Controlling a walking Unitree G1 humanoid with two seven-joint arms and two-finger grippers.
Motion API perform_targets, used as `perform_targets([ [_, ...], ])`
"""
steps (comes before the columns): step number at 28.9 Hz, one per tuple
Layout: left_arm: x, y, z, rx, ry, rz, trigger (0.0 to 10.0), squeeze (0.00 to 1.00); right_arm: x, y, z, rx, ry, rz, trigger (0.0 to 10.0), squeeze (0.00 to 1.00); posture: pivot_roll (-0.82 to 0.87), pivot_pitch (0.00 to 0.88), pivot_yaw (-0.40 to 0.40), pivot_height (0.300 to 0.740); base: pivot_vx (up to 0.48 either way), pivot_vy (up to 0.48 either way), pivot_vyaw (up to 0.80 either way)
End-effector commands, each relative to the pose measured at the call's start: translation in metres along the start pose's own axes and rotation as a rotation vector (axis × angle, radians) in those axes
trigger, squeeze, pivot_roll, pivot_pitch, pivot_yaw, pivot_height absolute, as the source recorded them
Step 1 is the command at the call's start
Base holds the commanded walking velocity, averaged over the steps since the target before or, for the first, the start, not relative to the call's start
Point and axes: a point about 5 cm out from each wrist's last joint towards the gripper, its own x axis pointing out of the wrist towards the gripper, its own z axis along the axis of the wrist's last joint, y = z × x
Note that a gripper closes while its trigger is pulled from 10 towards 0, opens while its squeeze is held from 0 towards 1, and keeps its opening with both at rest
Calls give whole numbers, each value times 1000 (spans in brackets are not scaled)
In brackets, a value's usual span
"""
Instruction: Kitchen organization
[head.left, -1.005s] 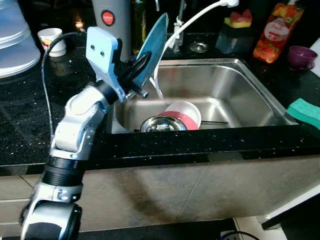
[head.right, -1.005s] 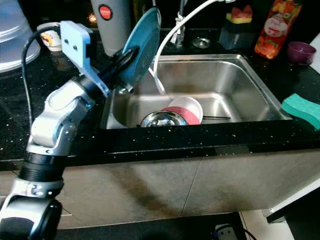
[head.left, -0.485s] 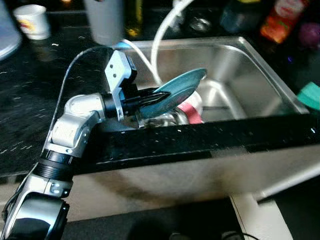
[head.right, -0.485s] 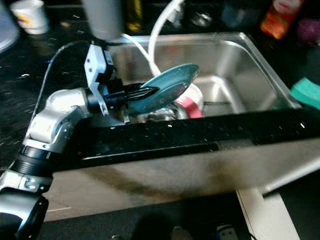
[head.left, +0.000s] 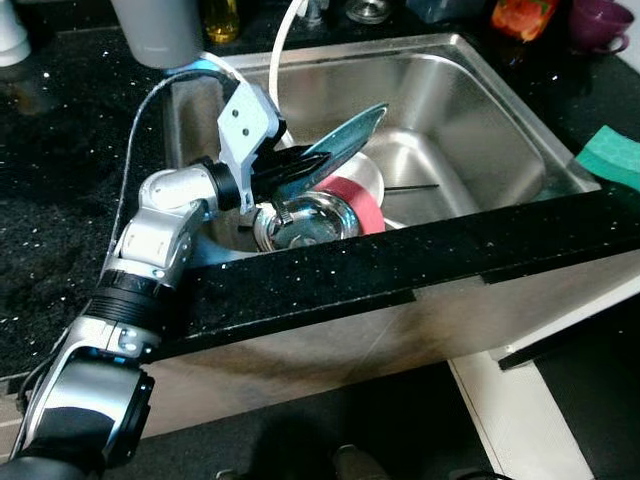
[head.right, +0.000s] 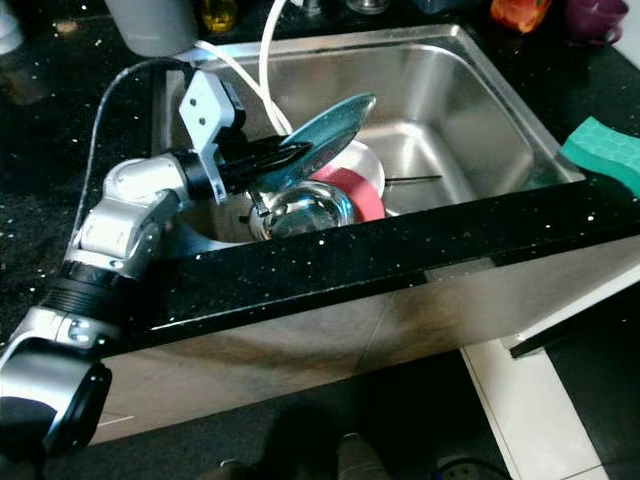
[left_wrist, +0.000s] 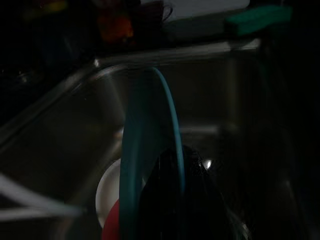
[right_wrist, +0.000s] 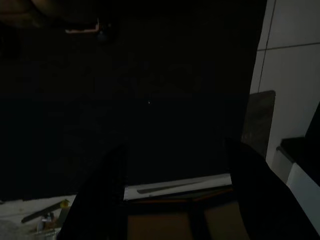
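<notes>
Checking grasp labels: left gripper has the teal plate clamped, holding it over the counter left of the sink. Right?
Not quite. The left gripper does clamp the teal plate, but holds it tilted inside the sink, above the steel bowl and the red-banded cup, not over the counter. The left eye view shows it.

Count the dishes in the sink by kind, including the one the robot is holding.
Teal plate, held in the left end effector: 1
Steel bowl: 1
White and pink cup lying on its side: 1
Total: 3
</notes>
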Motion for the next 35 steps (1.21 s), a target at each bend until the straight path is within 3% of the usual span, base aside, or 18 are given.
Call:
perform_targets([
  [1,0,-2,-4,15,22,-23,10000,0,-2,2,-15,13,46,5,10000,0,-69,292,-2,740,0,0,0],
  [4,2,-3,-17,17,74,-38,10000,0,-2,2,-16,15,47,4,10000,0,-70,297,2,740,0,0,0],
  [5,3,-4,-28,66,144,-29,10000,0,-3,2,-16,19,47,4,10000,0,-64,300,1,740,0,0,0],
  [6,3,-4,-28,66,144,-29,10000,0,-3,2,-16,19,47,4,10000,0,-64,300,1,740,0,0,0],
  [9,1,-6,-54,146,267,31,10000,0,-3,3,-17,22,49,13,10000,0,-60,304,2,740,0,0,0],
  [17,9,-7,-49,149,205,36,10000,0,-2,4,-16,30,41,17,10000,0,-63,304,2,740,0,0,0],
  [18,11,-6,-45,147,182,38,10000,1000,-2,4,-16,30,39,17,10000,0,-64,300,4,740,0,0,0],
  [24,21,-6,-29,131,83,-13,10000,1000,-1,4,-10,37,23,11,10000,0,-67,282,5,740,0,0,0],
  [28,19,-9,-27,126,71,-58,10000,1000,-1,4,-8,41,19,10,10000,0,-67,268,8,740,0,0,0],
  [32,8,-8,-20,116,45,-122,10000,1000,0,5,-3,50,10,7,10000,0,-61,245,9,740,0,0,0],
  [33,3,-7,-13,81,9,-153,10000,376,0,5,-2,51,8,6,10000,0,-59,233,9,740,0,0,0],
  [35,0,-7,-8,57,-18,-177,10000,376,1,5,-1,52,6,6,10000,0,-59,233,9,740,0,0,0],
])
